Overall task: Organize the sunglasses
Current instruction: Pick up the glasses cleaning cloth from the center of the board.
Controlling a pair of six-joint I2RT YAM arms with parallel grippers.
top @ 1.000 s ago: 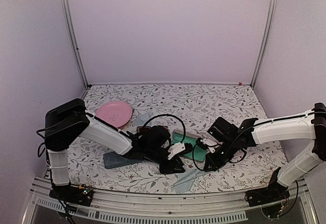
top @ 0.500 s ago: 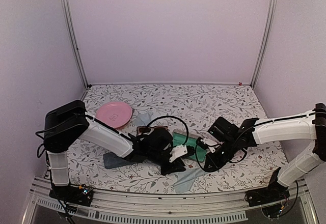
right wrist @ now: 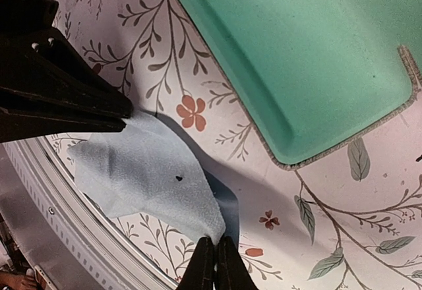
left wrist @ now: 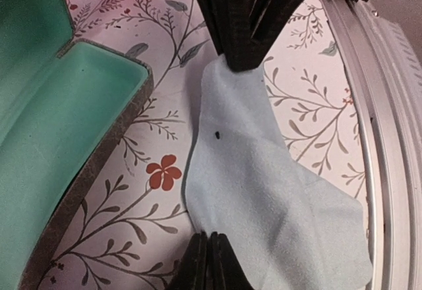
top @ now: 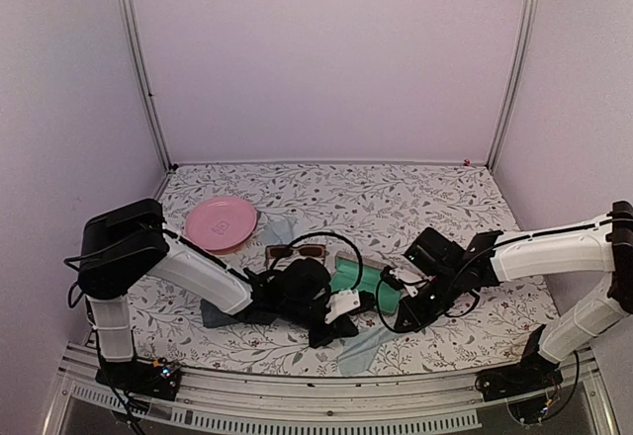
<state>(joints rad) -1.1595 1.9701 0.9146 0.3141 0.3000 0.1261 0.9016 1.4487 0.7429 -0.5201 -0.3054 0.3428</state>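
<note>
with the cloth pinched by left gripper and right gripper, the sunglasses are seen lying left-right, farther back, nearer the left arm.

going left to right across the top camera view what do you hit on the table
pink plate → sunglasses with brownish lenses → open green-lined case → right arm. The pale blue cloth lies in front of the case over the same stretch, so it is left out.

Floral-print table: pink plate, dark sunglasses, open green-lined case, blue-grey case, pale blue cloth near front edge.
</note>
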